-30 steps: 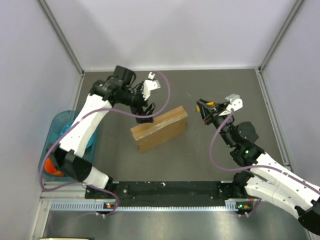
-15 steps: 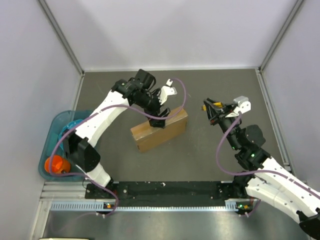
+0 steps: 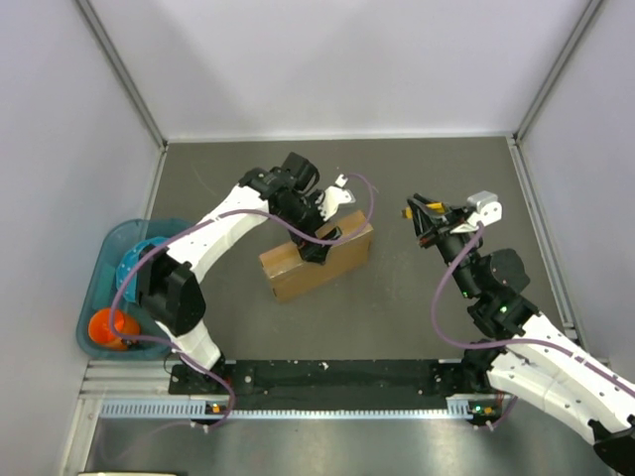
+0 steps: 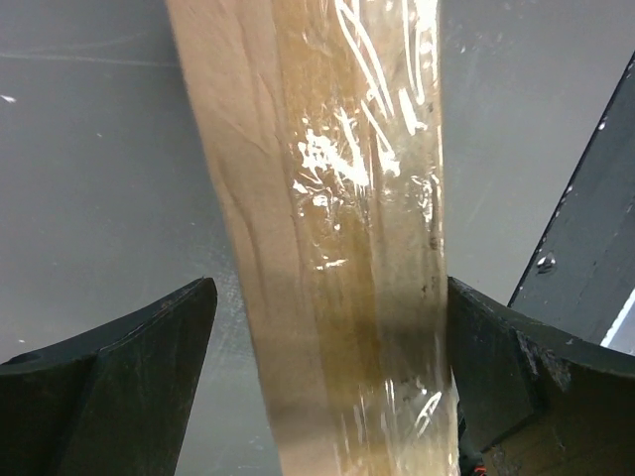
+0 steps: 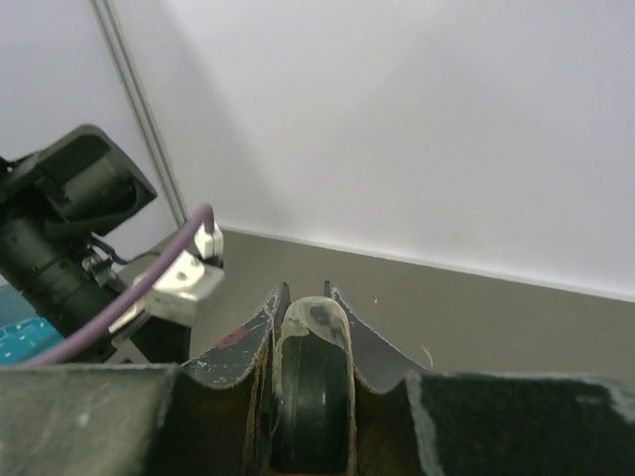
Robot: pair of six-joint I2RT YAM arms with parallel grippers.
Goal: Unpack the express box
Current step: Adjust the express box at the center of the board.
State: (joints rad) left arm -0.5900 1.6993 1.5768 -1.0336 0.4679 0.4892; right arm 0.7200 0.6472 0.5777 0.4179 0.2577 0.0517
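Note:
The express box [image 3: 290,274] is a brown cardboard box standing on its long edge at the middle of the grey table. Its taped top edge fills the left wrist view [image 4: 327,178]. My left gripper [image 3: 316,248] is open and straddles that top edge near the box's middle. In the left wrist view the left gripper [image 4: 327,290] has one finger [image 4: 129,377] apart from the box and the other [image 4: 506,367] close against it. My right gripper [image 3: 419,211] is raised to the right of the box, shut on the yellow-and-black utility knife [image 5: 313,377].
A teal bin [image 3: 111,248] stands at the table's left edge with an orange object [image 3: 107,327] in it. White walls close the back and sides. A black rail [image 3: 327,375] runs along the near edge.
My left gripper has moved right and forward from behind the box's left part to over its middle, down around the top edge. My right gripper with the knife has drifted slightly right.

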